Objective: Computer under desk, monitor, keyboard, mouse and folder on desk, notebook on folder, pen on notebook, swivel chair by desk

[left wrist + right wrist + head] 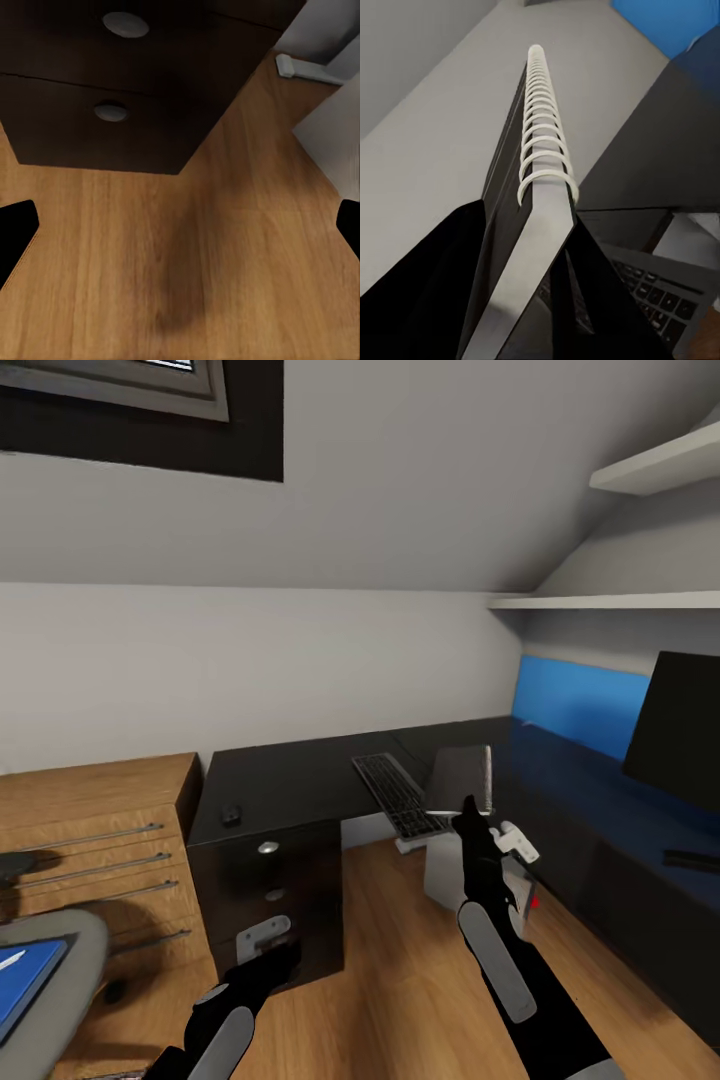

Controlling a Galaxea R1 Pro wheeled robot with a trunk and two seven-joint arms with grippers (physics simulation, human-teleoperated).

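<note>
Both arms fill the head view's lower edge; right pincer [470, 812] is raised and clamped on the notebook [462, 780], a thin grey book held upright on edge, its pale spiral rings running up its far side away from the wrist (right wrist view: notebook [534, 225] pinched between the two black fingers [427, 292], spiral binding on top edge). Just beyond & a bit left of that pincer lies the keyboard [396, 795] on the desk [290, 780], sticking out past the desk edge. Below the right pincer, on the wood floor [400, 980], stands the computer [442, 872], mostly hidden by the arm. Far right of the pincer is the monitor [680, 730] on the desk's long wing, w/ a blue wall panel [580, 705] behind. Left pincer [268, 960] hangs low near the floor in front of the desk drawers [268, 900]; left wrist view shows fingertips [16, 229] spread wide apart, holding nothing, drawer knobs [111, 112] ahead. Mouse [231, 814] sits on the desk corner above the drawers, up & beyond the left pincer. Left of that pincer, swivel chair [60, 980] carries the folder [25, 980] w/ the pen [10, 960] on it; a light wood cabinet [95, 840] stands behind.
</note>
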